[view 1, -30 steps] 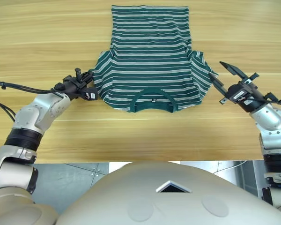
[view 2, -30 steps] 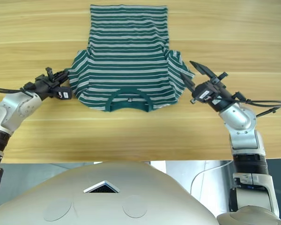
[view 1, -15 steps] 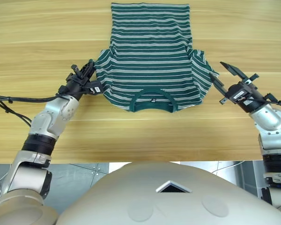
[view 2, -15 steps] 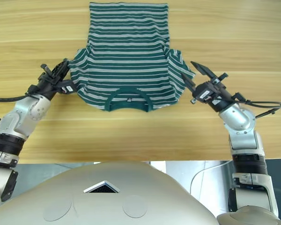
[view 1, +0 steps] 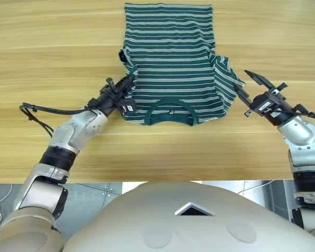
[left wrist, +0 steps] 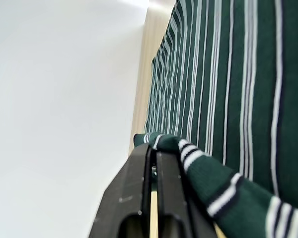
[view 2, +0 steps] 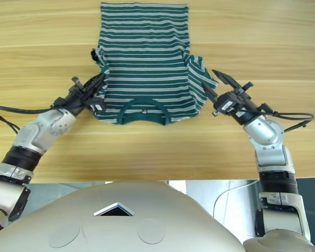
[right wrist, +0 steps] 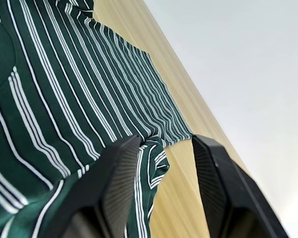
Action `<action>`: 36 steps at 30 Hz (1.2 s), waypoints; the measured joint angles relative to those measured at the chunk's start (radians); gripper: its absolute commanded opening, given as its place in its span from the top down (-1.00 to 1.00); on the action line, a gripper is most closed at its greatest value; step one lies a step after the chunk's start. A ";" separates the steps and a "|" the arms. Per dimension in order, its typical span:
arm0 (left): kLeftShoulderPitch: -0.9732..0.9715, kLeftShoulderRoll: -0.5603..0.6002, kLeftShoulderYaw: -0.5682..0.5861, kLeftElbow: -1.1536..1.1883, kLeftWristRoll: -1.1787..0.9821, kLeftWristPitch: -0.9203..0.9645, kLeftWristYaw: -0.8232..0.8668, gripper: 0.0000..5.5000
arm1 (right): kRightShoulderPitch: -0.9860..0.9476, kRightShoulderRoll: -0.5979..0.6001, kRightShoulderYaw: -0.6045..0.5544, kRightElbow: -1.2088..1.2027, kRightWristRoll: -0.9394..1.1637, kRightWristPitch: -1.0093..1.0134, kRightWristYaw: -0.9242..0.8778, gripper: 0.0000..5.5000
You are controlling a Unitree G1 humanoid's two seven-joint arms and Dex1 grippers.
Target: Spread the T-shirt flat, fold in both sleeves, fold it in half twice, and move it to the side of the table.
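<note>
A green T-shirt (view 1: 168, 52) with white stripes lies on the wooden table (view 1: 52, 42), collar toward me. My left gripper (view 1: 127, 85) is shut on the left sleeve (left wrist: 208, 186) and holds it a little above the shirt's left side. The sleeve is pulled inward, so the cloth bunches at that edge (view 1: 127, 59). My right gripper (view 1: 242, 79) stands open at the outer edge of the right sleeve (view 1: 226, 79). The cuff (right wrist: 151, 151) lies below its two fingers without being pinched.
Bare wood stretches to the left and right of the shirt and in front of the collar. The table's front edge (view 1: 163, 180) runs close to me.
My left gripper has travelled to the right with the left sleeve, drawing it from beside the shirt in over the body. The right arm has barely moved.
</note>
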 measured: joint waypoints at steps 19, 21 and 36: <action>-0.071 -0.016 -0.041 0.121 -0.052 0.024 -0.103 0.14 | -0.026 0.017 0.017 0.016 -0.003 0.000 0.000 0.29; -0.062 -0.017 -0.041 0.120 -0.072 0.024 -0.105 0.06 | -0.026 0.017 0.017 0.016 -0.003 0.000 0.000 0.29; 0.068 0.064 -0.045 0.006 -0.141 0.006 -0.117 0.06 | -0.058 -0.007 0.004 0.017 -0.008 0.005 0.000 0.29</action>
